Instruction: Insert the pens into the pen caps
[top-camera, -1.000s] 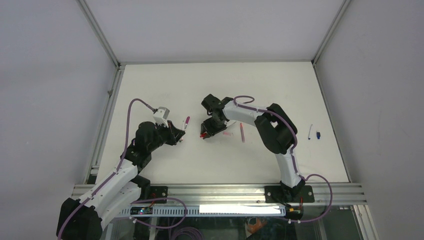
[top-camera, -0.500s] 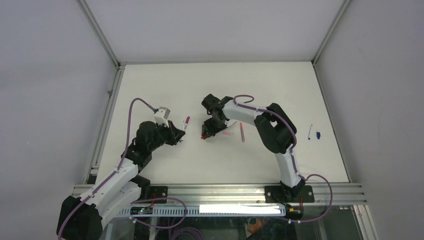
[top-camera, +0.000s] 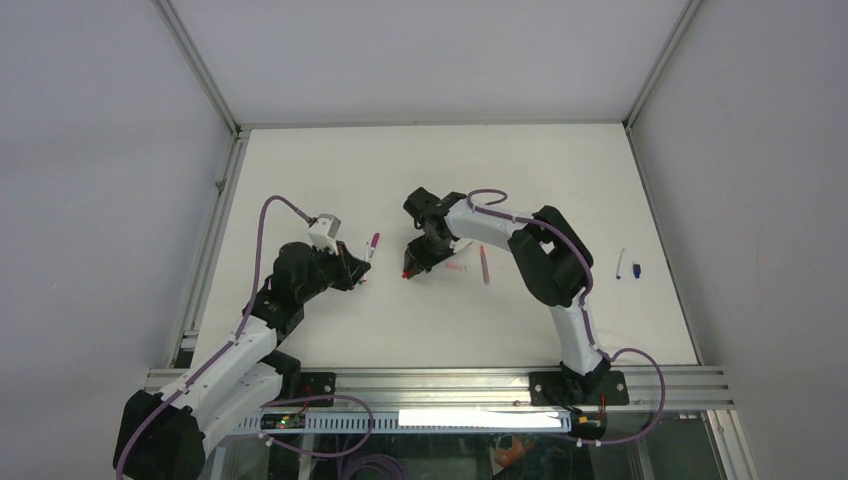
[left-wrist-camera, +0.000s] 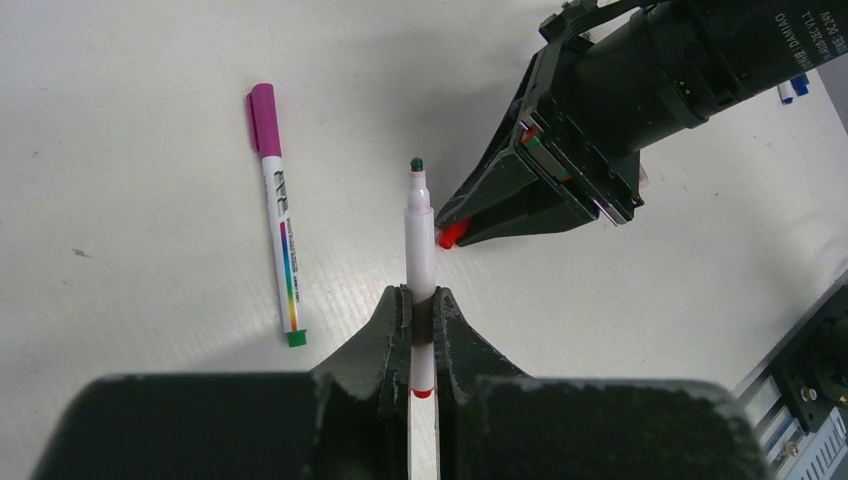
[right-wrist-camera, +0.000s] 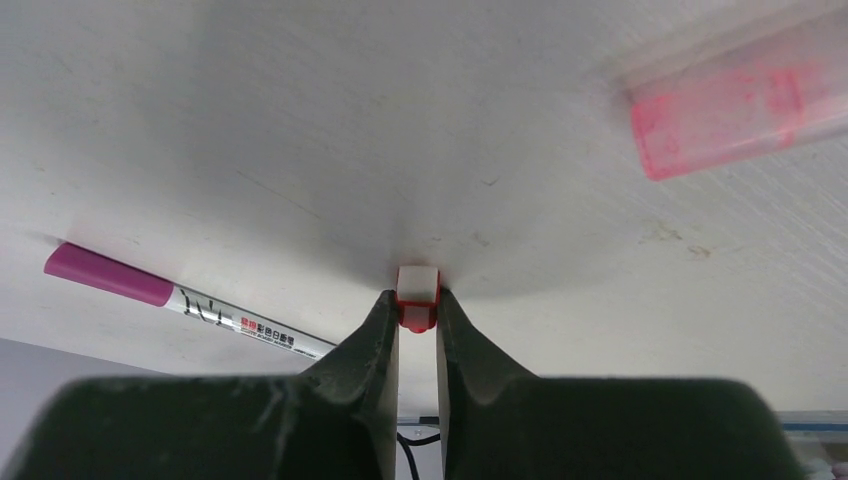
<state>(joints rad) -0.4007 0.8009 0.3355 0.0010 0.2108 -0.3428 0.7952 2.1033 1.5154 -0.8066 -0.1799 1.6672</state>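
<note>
Lying flat on the white counter (top-camera: 450, 170) between the two arms, a magenta-capped pen (top-camera: 372, 245) is taken as the landmark.

Just to the near left of that pen, the left gripper (left-wrist-camera: 421, 300) is seen with its fingers (left-wrist-camera: 392, 335) fully closed on an uncapped white pen (left-wrist-camera: 419, 235). This pen is gripped around the rear part of its barrel. Its dark green nib is pointed forward, away from the wrist, and a red end shows behind the fingers. In the left wrist view it is held roughly parallel to the magenta-capped pen, just to that pen's right and clear of it.

To the right of the magenta-capped pen, the right gripper (right-wrist-camera: 417, 305) is lowered to the counter. Its fingers (right-wrist-camera: 378, 345) are pressed together on a small red cap (right-wrist-camera: 417, 298), which is pinched at the very tips. The cap's pale end is turned away from the counter surface. Whether the cap touches the counter cannot be told.

Farther right of the magenta-capped pen, beyond the right gripper, a translucent pink cap (top-camera: 455, 266) is lying on the counter. A reddish pen (top-camera: 484, 265) is lying just past it. Well apart from the magenta-capped pen, near the counter's right edge, a blue-tipped pen (top-camera: 620, 263) and a dark blue cap (top-camera: 637, 269) are lying side by side, not touching.
</note>
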